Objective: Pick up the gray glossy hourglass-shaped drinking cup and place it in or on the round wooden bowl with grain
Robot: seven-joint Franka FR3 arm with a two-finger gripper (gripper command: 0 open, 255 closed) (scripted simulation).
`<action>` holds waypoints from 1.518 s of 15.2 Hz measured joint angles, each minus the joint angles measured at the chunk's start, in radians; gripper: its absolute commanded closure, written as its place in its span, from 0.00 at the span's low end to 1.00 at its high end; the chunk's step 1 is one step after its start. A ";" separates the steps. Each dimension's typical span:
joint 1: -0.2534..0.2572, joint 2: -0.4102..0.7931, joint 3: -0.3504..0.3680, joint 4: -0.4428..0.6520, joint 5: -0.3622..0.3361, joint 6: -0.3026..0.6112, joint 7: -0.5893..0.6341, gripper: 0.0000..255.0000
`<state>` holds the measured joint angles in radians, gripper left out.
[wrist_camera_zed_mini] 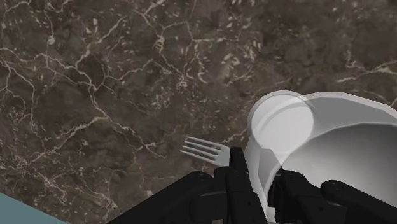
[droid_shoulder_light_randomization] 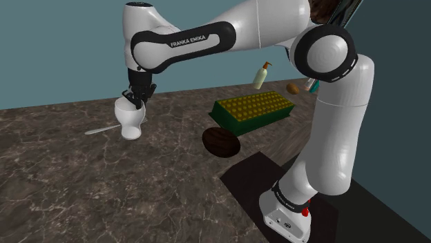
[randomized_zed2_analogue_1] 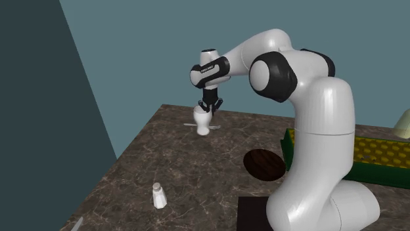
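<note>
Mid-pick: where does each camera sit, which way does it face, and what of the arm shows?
Shoulder view: beside the stand, looking down across the dark counter; whole arm, gripper on the pale cup.
Second exterior view: behind the arm, looking along its reach; arm, gripper, cup beyond.
Wrist view: on the wrist, looking down at the counter; black fingers clasping the cup's wall, fork beside.
Shared: both exterior views show the dark bowl.

Pale cup point(droid_shoulder_light_randomization: 129, 121) in end effector point(droid_shoulder_light_randomization: 137, 102), beside a fork point(droid_shoulder_light_randomization: 103, 129)
</note>
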<state>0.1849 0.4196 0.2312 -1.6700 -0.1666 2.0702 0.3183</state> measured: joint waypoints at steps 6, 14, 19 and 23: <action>-0.002 -0.026 0.004 0.048 0.010 -0.073 -0.011 1.00; -0.002 -0.053 0.008 0.116 0.021 -0.167 -0.023 1.00; -0.016 -0.109 0.009 0.088 0.035 -0.192 -0.039 1.00; -0.060 -0.259 -0.001 -0.093 0.071 -0.154 -0.092 1.00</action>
<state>0.1249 0.1603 0.2307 -1.7631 -0.0952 1.9164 0.2261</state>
